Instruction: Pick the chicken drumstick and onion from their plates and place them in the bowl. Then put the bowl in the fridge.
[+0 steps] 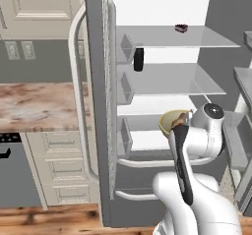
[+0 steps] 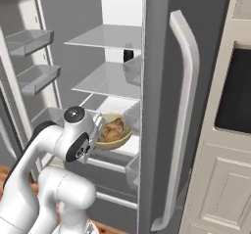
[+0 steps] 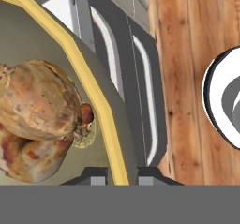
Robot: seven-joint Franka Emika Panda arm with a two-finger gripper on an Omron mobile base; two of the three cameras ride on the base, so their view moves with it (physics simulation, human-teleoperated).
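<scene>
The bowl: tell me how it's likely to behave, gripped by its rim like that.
The bowl is pinched at one point on its rim, so it may tilt away from the jaws. It keeps its round shape, so it's probably rigid. The two pieces piled inside add weight and could roll if it tips.

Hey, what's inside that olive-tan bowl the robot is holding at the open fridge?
Inside the olive-tan bowl with the yellow rim lie two pieces of food, touching: the golden-brown chicken drumstick on top and the pale onion mostly hidden beneath it. They cover much of the bowl's floor, and the bowl's left part is out of frame.
</scene>
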